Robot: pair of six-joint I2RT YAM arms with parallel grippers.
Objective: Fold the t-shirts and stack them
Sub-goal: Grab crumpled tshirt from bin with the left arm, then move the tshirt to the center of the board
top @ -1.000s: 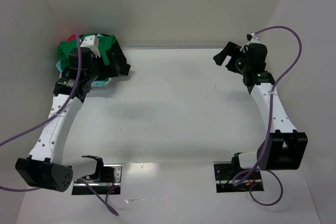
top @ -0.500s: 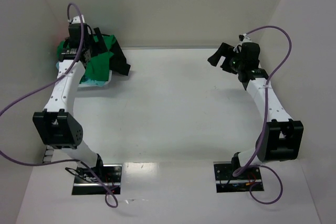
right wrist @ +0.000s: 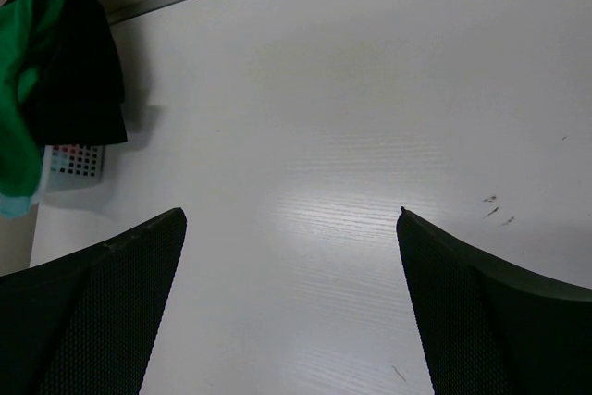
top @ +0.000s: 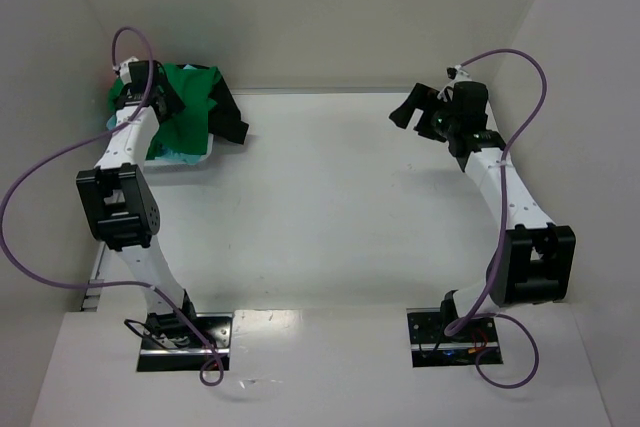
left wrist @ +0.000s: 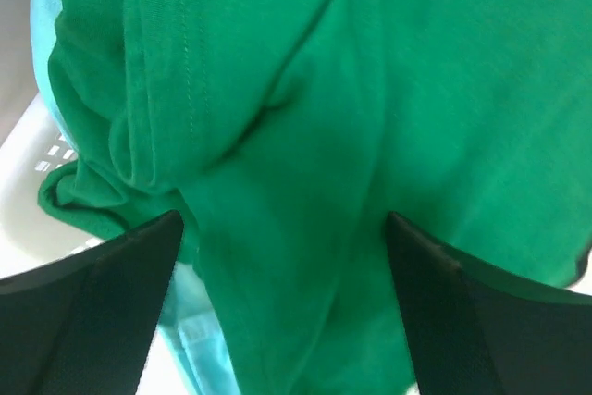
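The t-shirts lie heaped in a pile at the far left corner. The bright green shirt (top: 188,107) is on top, a black one (top: 230,115) hangs off the right side, and a light turquoise one (top: 188,156) is underneath. I cannot make out a red/pink shirt. My left gripper (top: 160,99) is open right over the green shirt (left wrist: 305,90), with green cloth between the wide jaws (left wrist: 282,219) and turquoise cloth (left wrist: 196,339) beside it. My right gripper (top: 410,110) is open and empty above the bare table (right wrist: 291,215).
The pile sits in a small white basket (left wrist: 37,201), whose mesh wall shows in the right wrist view (right wrist: 76,162) under the black shirt (right wrist: 79,80). White walls close the table at the back and both sides.
My left arm has come down and its wrist has swung back-left over the pile, uncovering the green shirt. My right gripper has drifted slightly left.
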